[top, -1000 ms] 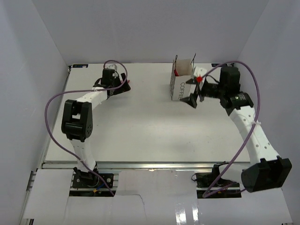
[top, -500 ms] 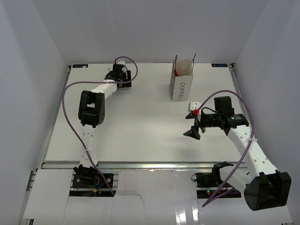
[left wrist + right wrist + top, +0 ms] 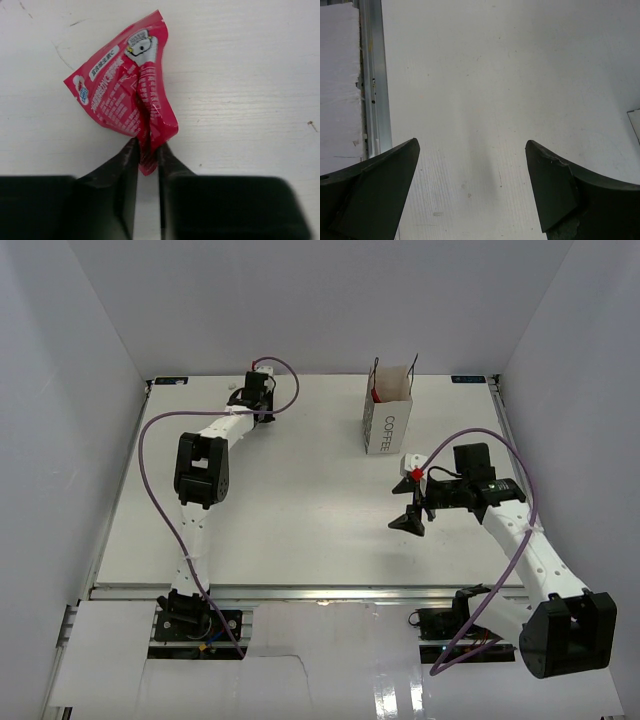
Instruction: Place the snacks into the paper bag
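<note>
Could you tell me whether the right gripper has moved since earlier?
Yes: the right gripper has pulled back from the paper bag toward the near edge of the table.

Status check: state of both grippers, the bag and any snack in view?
left gripper: shut on the red snack's near tip.
red snack: creased, pinched at one end.
right gripper: open, empty.
paper bag: upright, top open, a red item showing inside.

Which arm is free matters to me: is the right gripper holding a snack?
No, the right gripper stands wide open in its wrist view, holding nothing.
</note>
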You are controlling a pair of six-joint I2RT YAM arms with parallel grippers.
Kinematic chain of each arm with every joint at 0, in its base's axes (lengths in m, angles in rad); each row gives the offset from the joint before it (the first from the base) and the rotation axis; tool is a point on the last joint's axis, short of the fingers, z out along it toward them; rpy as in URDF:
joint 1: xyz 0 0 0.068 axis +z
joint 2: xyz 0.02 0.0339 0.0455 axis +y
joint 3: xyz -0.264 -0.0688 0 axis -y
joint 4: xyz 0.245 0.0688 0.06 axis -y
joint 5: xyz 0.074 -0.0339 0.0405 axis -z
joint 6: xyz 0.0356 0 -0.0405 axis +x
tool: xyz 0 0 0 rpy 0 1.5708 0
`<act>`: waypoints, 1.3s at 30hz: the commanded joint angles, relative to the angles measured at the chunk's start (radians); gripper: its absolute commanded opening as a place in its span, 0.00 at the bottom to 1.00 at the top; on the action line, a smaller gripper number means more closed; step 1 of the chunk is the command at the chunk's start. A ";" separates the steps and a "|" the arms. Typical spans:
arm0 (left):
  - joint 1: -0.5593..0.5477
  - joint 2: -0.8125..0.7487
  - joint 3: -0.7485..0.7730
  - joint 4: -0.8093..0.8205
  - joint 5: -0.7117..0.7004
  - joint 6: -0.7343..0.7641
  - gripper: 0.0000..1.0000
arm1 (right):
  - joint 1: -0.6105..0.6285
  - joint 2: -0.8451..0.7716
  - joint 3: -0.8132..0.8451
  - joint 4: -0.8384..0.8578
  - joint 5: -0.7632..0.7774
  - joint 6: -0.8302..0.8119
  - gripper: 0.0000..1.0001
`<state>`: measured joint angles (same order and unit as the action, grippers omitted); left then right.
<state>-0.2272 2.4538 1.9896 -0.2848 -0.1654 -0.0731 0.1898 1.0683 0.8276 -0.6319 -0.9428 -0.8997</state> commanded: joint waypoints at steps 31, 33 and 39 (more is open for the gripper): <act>-0.155 -1.062 -1.359 0.348 1.169 -0.182 0.00 | 0.517 0.438 0.195 0.295 0.222 -0.824 1.00; -0.167 -1.110 -1.390 0.348 1.161 -0.194 0.00 | 0.545 0.458 0.217 0.299 0.264 -0.808 0.96; -0.182 -1.205 -1.448 0.348 1.159 -0.218 0.00 | 0.591 0.453 0.208 0.324 0.285 -0.759 0.92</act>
<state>-0.3824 1.3102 0.5602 0.0547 0.9283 -0.2829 0.7639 1.5394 0.9955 -0.3611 -0.6743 -1.6520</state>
